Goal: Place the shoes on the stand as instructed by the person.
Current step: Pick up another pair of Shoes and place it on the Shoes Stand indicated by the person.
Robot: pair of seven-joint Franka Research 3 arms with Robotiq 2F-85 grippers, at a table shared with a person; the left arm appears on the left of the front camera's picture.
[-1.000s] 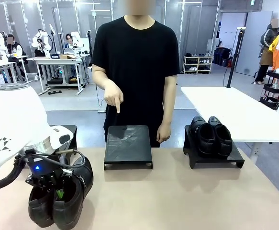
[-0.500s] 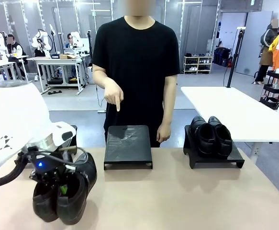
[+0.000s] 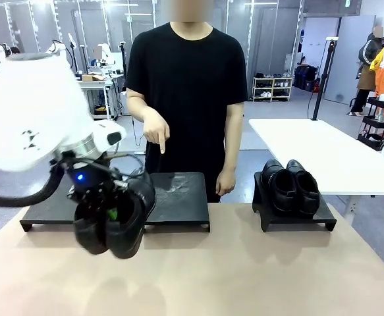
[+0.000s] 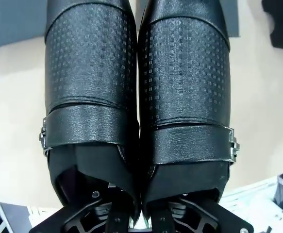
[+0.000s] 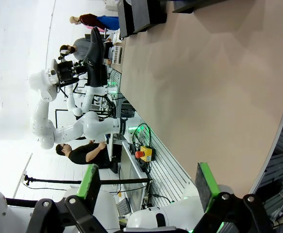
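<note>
- Left gripper (image 3: 106,209): clamped inside the buckle-strap shoes (image 3: 112,222), pair held roughly level above the table (image 3: 244,276), apparently for carrying.
- Middle stand (image 3: 182,197): person's hand (image 3: 155,131) points here.
- Plain pair (image 3: 290,185): on right stand (image 3: 296,220).
- Right gripper (image 5: 146,194): fingers spread, empty.

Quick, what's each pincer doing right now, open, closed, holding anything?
Left pincer: closed on the buckle-strap shoes, both gripped together, lifted off the table.
Right pincer: open, holding nothing.
</note>
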